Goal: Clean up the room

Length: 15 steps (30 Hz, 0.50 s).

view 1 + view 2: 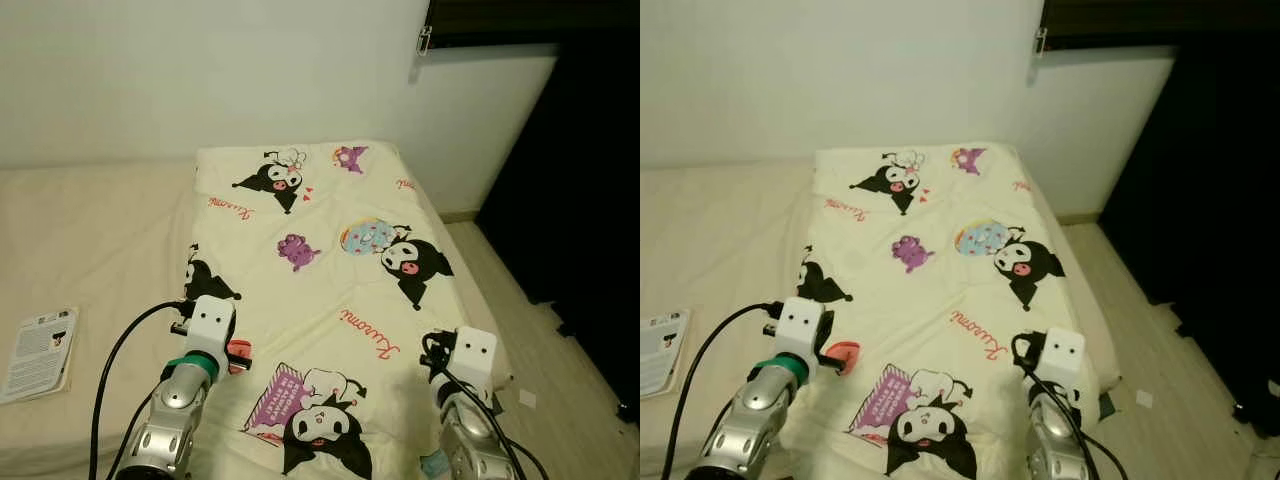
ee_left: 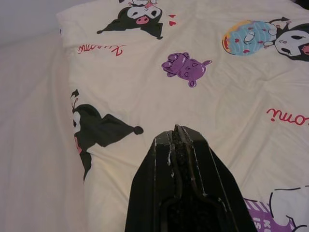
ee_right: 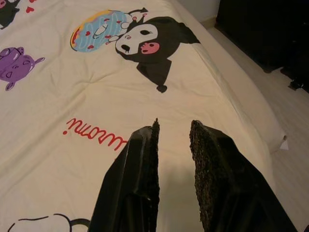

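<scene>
Nearest, the two silver arms reach out low over the foot of the bed. The left gripper (image 2: 179,133) has its black fingers pressed together with no gap, poised above the cream cartoon-print blanket (image 1: 330,270) near a black character figure at the cloth's left edge; whether a fold of fabric is pinched between the tips is hard to tell. The right gripper (image 3: 173,130) hangs over the same blanket near its right side, its two fingers (image 3: 207,145) parted by a narrow gap with nothing between them, just short of a red cursive word printed on the cloth. The blanket lies spread flat along the right portion of the beige mattress (image 1: 90,240), running away toward the white wall (image 1: 200,70). To the left, near the mattress edge, a white printed booklet (image 1: 40,352) lies flat on the bare sheet. On the right, pale wooden floor (image 1: 530,330) borders the bed, and beyond it stands something tall and dark (image 1: 590,180).
</scene>
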Tool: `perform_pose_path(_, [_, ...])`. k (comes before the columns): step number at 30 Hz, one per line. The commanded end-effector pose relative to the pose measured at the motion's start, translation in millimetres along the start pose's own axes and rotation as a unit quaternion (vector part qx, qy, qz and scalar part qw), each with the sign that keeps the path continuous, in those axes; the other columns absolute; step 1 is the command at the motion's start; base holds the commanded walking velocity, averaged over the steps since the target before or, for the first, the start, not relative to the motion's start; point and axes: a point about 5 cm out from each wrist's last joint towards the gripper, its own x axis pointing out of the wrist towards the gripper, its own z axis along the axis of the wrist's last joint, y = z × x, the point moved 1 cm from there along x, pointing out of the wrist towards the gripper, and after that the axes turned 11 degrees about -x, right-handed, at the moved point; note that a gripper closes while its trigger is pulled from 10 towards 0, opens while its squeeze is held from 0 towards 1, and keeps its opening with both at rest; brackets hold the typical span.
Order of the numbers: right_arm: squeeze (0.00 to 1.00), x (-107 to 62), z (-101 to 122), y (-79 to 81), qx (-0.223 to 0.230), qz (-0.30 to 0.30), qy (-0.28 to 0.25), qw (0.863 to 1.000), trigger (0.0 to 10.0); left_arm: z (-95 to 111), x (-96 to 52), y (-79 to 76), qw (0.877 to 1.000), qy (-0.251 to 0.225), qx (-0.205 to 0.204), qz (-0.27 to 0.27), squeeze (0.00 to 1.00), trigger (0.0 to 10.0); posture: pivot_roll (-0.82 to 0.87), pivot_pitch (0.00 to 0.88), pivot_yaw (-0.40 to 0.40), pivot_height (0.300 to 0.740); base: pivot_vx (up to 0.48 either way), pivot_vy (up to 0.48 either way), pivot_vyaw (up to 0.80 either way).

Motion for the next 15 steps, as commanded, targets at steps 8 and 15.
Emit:
perform_pose_path(8, [0.0, -0.6, -3.8, 3.6, -0.002, 0.008, 0.012, 1.0, 10.0, -4.3, -4.6, 0.9, 1.0, 0.002, -0.002, 0.002, 0.0, 10.0, 0.11, 0.0, 0.012, 0.74, 0.0, 0.0, 0.0])
perform_pose_path(15, [0.0, -0.4, -4.1, 1.8, 0.0, 0.007, 0.014, 1.0, 10.0, -2.9, -5.6, -1.0, 1.0, 0.0, -0.002, 0.001, 0.0, 10.0, 0.12, 0.001, 0.013, 0.74, 0.0, 0.0, 0.0])
